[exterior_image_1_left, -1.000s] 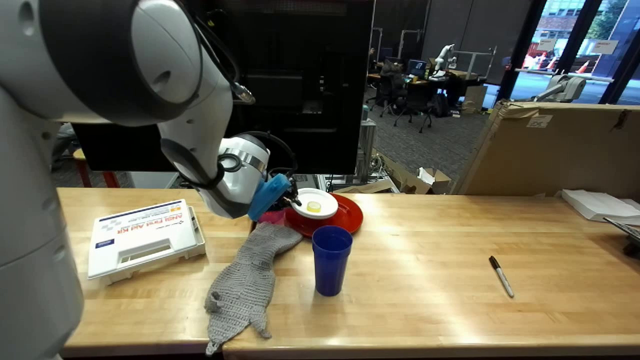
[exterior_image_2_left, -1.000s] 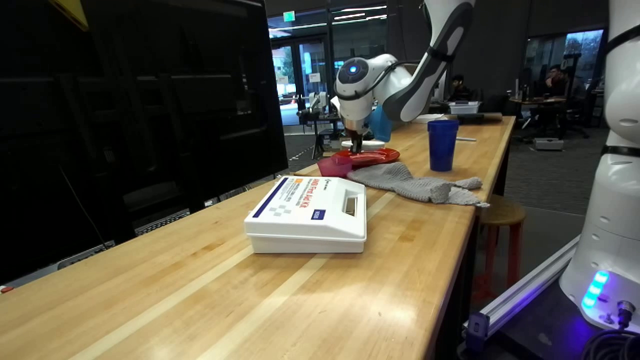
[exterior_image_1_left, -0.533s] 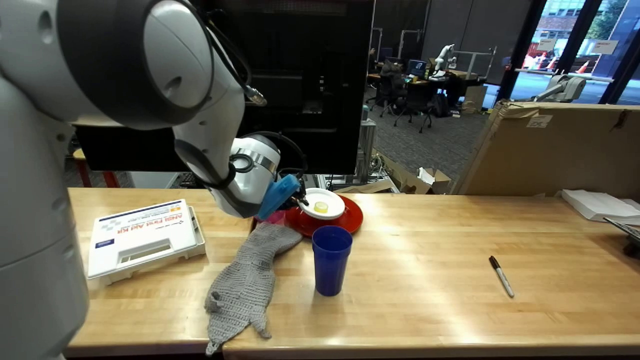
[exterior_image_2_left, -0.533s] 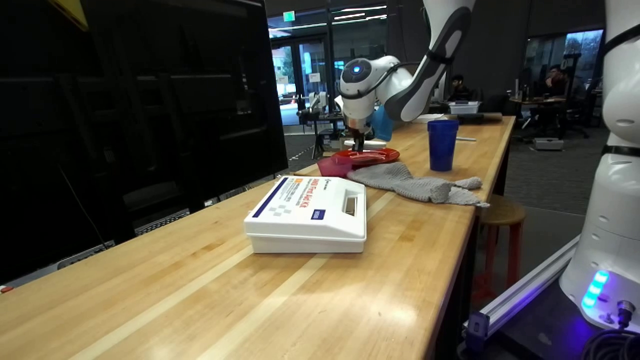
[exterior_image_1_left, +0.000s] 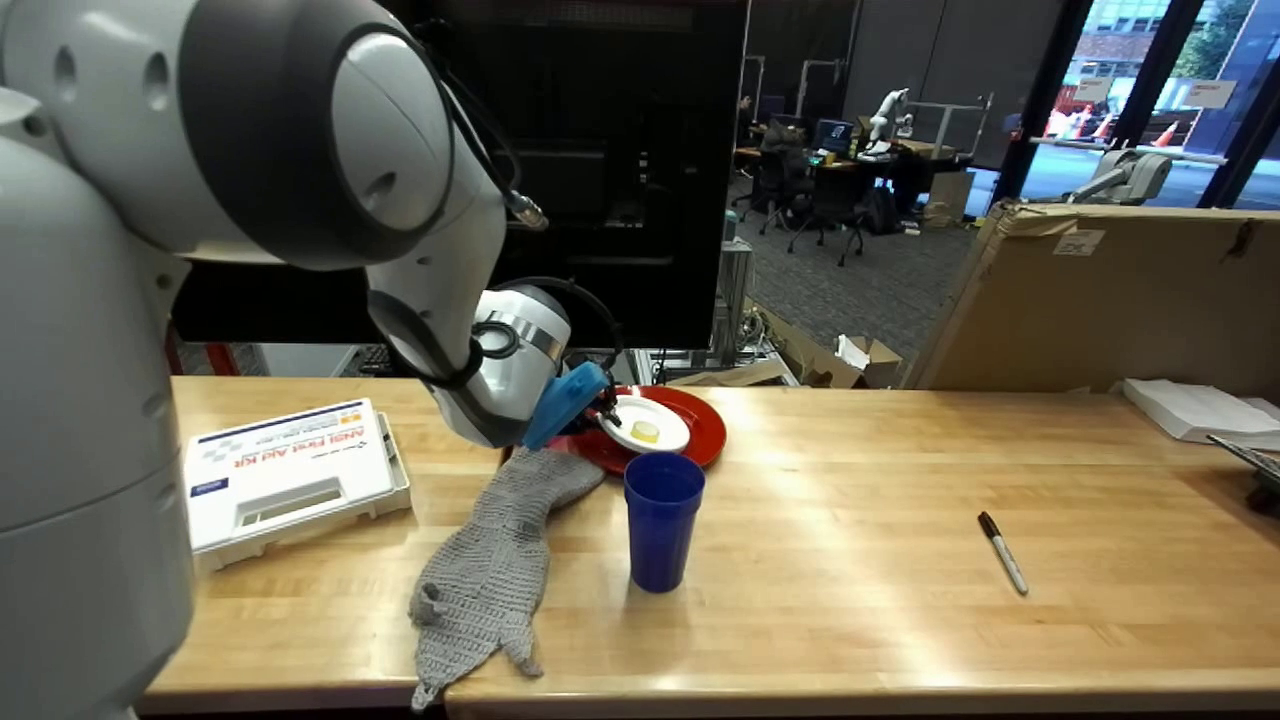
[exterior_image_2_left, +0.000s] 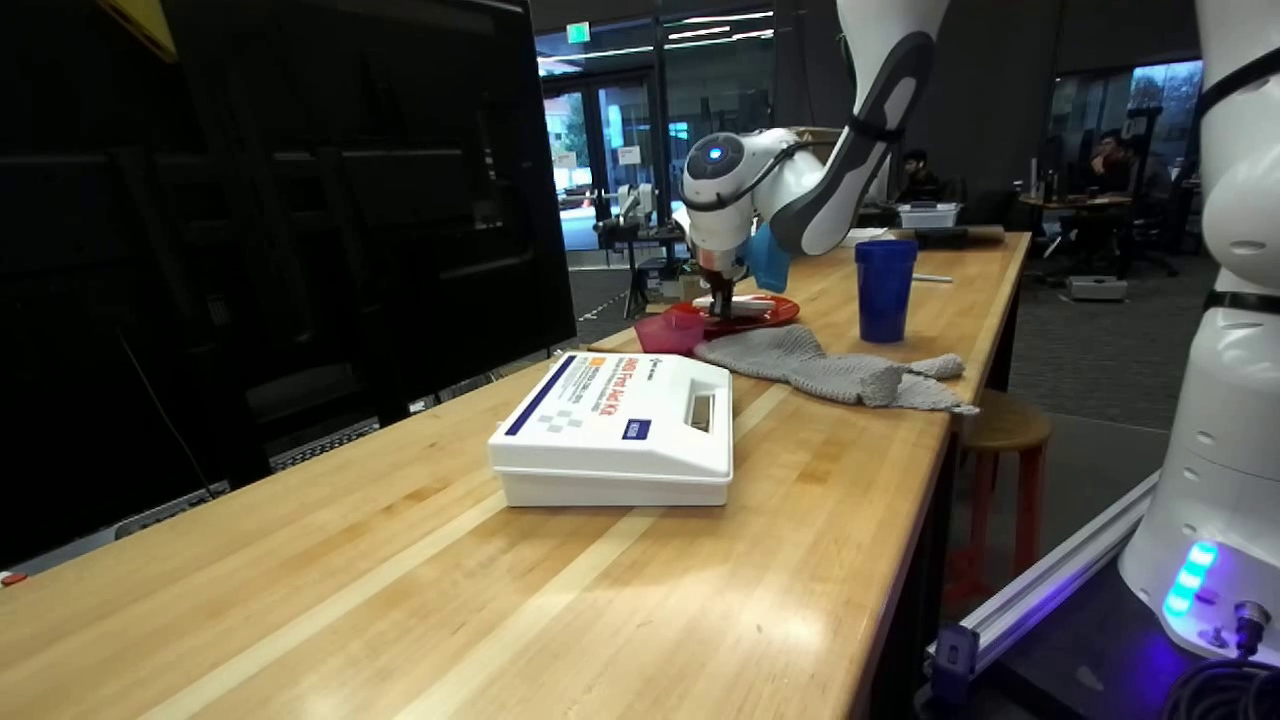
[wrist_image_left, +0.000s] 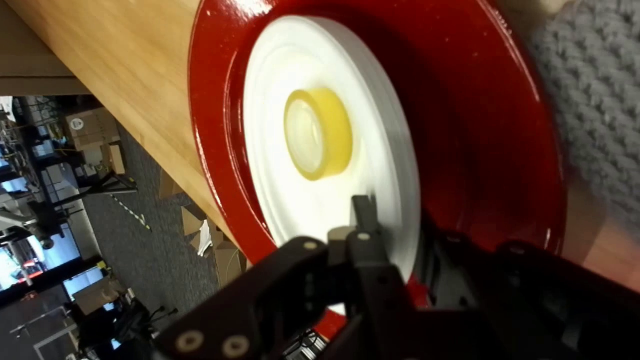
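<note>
I have the gripper (wrist_image_left: 397, 225) closed on the rim of the white plate (wrist_image_left: 300, 205), one finger inside it and one outside. The white plate is over the red plate (wrist_image_left: 480, 125); I can't tell from here whether the two touch. The tape (wrist_image_left: 339, 132) lies on the white plate. On the bench (exterior_image_1_left: 850, 560), the grey knit (exterior_image_1_left: 495, 560) is just beside the red plate and the blue cup (exterior_image_1_left: 663, 530) stands upright nearby.

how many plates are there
2: the red plate on the table, and the smaller white plate over it, held at its rim by the gripper.
</note>
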